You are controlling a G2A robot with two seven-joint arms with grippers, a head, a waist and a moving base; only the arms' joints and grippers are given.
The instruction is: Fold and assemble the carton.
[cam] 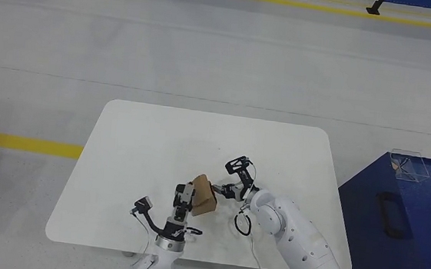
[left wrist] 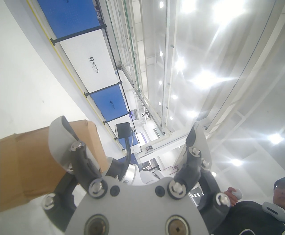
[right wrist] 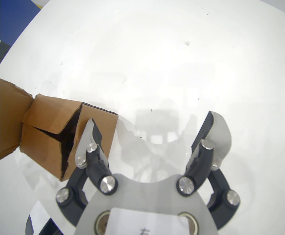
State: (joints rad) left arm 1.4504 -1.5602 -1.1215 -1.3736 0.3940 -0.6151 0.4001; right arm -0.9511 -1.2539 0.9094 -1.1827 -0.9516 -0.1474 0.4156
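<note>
A: Where is the carton (cam: 204, 195)?

B: On the white table (cam: 161, 137), in the lower middle of the top view, between the two grippers.

A: Which way does it point?

B: Its long axis seems to run roughly up and down the frame, crosswise to the line between the grippers. The side with the folded-in flaps (right wrist: 44, 151) faces the right gripper (right wrist: 151, 118). A dark star-shaped gap shows where the flaps meet.

A: Is the right gripper gripping it?

B: No. Its fingers are spread wide with nothing between them. One finger (right wrist: 94, 131) lies across the flapped side; I can't tell if it touches.

A: And the left gripper (left wrist: 128, 131)?

B: Also spread apart and holding nothing. The carton sits outside one finger (left wrist: 60, 135), close against its outer side.
</note>
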